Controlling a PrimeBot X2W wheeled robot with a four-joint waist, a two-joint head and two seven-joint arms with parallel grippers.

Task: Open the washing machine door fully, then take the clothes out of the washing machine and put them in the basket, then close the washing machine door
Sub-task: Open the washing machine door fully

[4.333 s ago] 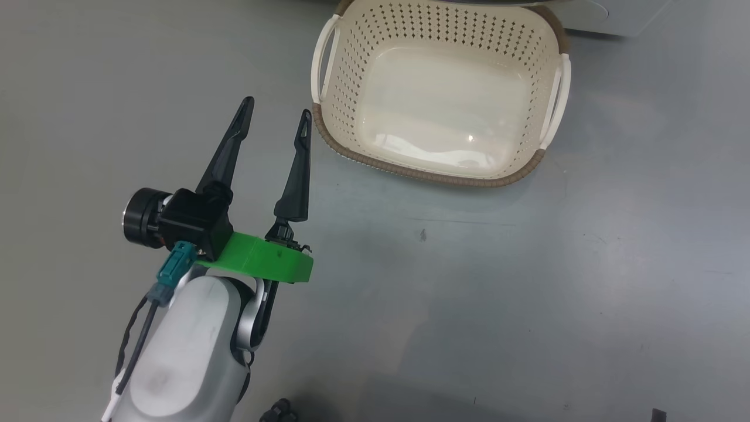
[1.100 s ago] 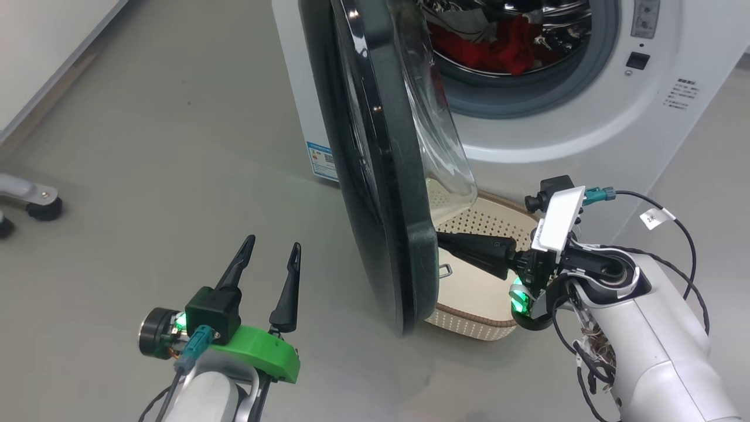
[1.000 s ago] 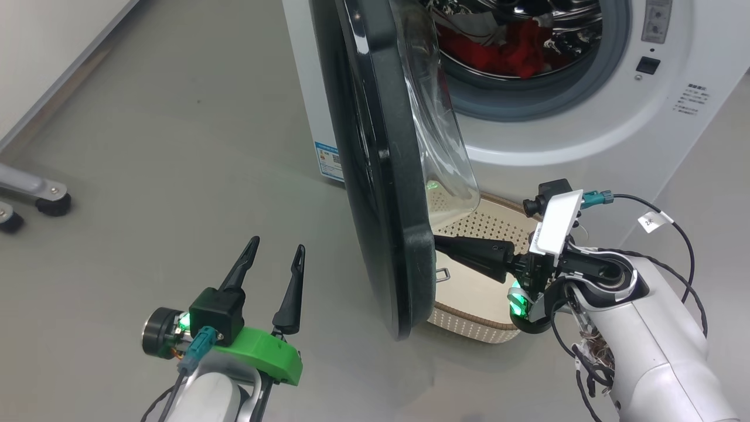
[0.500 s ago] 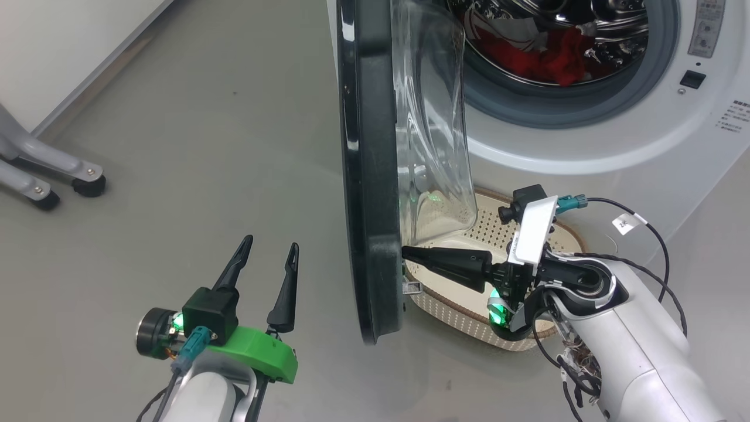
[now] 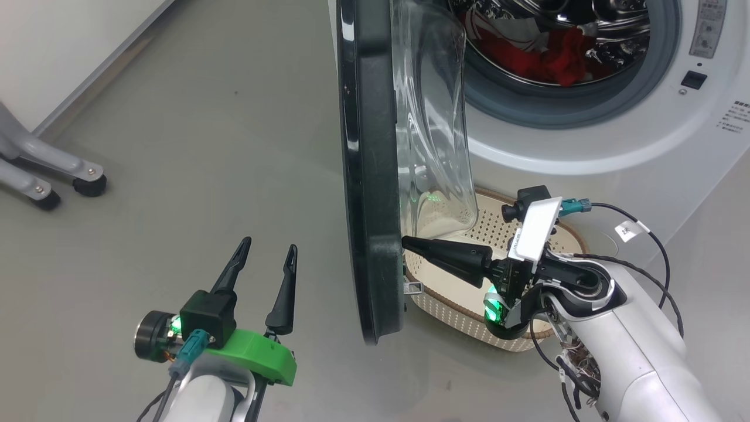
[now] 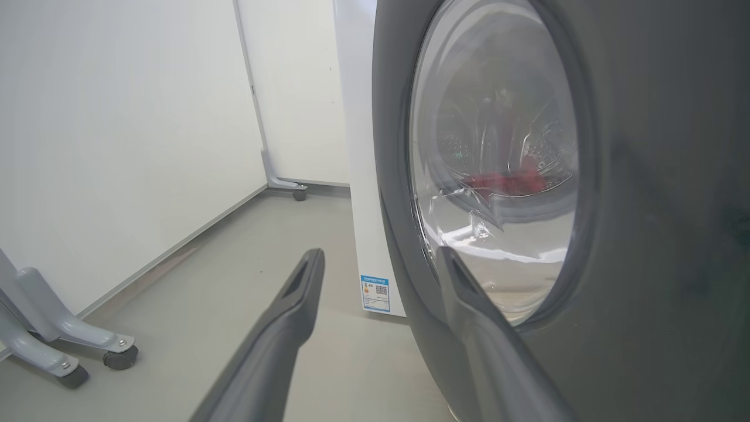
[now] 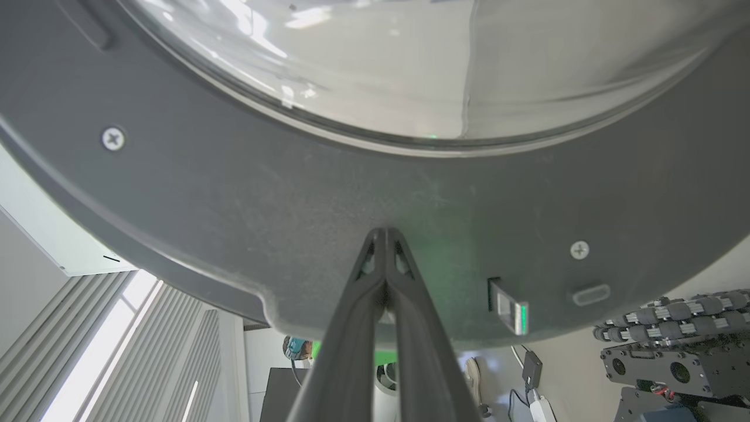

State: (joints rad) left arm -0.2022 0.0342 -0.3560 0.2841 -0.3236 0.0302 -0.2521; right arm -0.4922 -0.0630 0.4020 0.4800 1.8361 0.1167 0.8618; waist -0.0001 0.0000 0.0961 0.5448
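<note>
Right gripper (image 5: pixel 405 241) has its jaws pinched fully shut with nothing between them. The tips sit right up against the dull inner face of the washing machine door (image 5: pixel 366 176), low on the rim and just above the little metal latch hook (image 5: pixel 413 287). The right wrist view shows it well: the closed tips (image 7: pixel 385 231) meet the grey rim (image 7: pixel 293 199) just below the glass bowl.

Left gripper (image 5: pixel 268 245) is on the other side of the door, jaws spread wide and holding nothing, above the grey floor (image 5: pixel 176 146).

The door stands swung out, edge-on to the head camera. The red clothes (image 5: pixel 545 58) are in the drum of the washing machine (image 5: pixel 586 146). The basket (image 5: pixel 457 316) sits on the floor in front of the machine, under the right arm.
</note>
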